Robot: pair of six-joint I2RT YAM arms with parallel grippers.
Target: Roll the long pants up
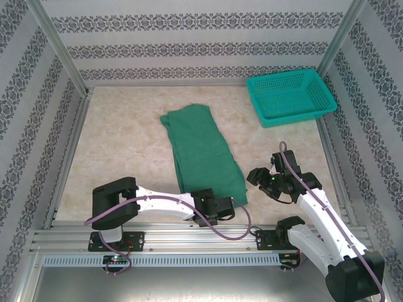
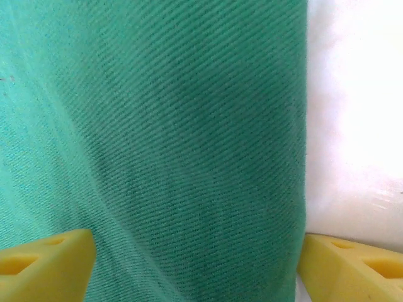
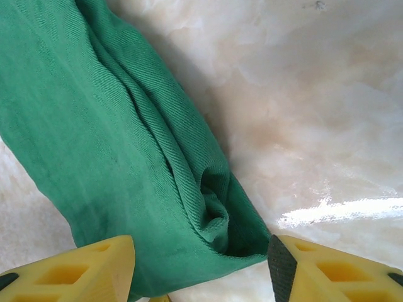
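The left gripper [image 1: 214, 205] sits low at the near end of the long pants [image 1: 200, 150], its arm stretched across the front of the table [image 1: 126, 145]. From this top camera I can't make out how far its jaws stand apart. The green cloth runs away from it in a folded strip towards the back wall. Off to its right the right gripper [image 1: 257, 177] hangs just beside the near right corner of the cloth, and the teal basket [image 1: 289, 94] stands well beyond it in the far right corner, apart from the pants. From the left wrist, the left gripper [image 2: 195, 270] is spread wide. One yellow fingertip [image 2: 44, 267] is over the cloth on the left and the other is just past the cloth's right edge, above the pale table [image 2: 359, 113]. The long pants [image 2: 157, 138] take up nearly all the space ahead of and between the fingers, flat and smooth. From the right wrist, the right gripper [image 3: 201, 270] is also parted, with nothing pinched. The near corner of the long pants [image 3: 113, 138] lies between its two yellow fingertips [image 3: 79, 270], closer to the right one. The cloth runs ahead and to the left, with folds bunched along its right edge. Bare marbled table [image 3: 302, 94] lies ahead to the right.
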